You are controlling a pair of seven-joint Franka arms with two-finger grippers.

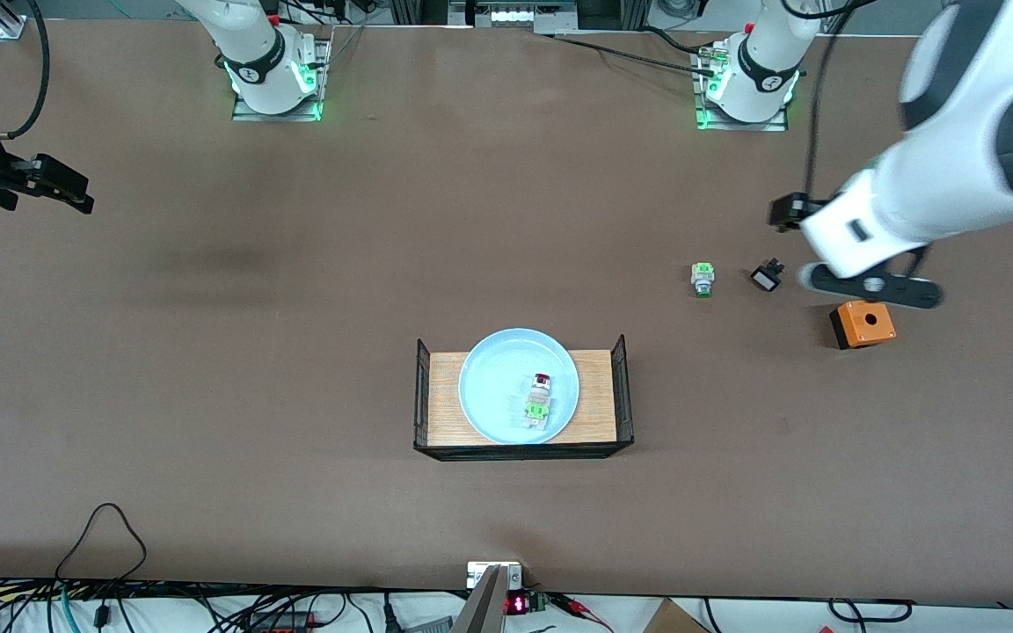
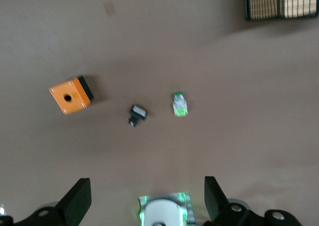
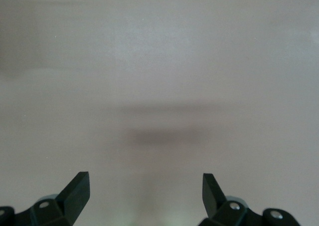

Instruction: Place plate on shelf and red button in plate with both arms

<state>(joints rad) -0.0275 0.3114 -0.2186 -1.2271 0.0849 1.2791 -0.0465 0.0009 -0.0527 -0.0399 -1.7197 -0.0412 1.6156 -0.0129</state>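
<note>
We see the red button [image 1: 542, 381] lying in the plate [image 1: 489, 404] on the tray [image 1: 445, 422], well apart from both empty, wide-open claws: left gripper [image 2: 147, 198], right gripper [image 3: 144, 196]. The button looks light, slippery; we would pinch its white body.

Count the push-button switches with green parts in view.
2: the red button lies in the plate; a green-capped switch sits on the table toward the left arm's end. None seems hidden.

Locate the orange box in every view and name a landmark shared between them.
Front view: orange box under the left gripper, at the left arm's end.
Left wrist view: orange box beside the black-and-white part.
Right wrist view: absent.
Shared landmark: green-capped switch.
</note>
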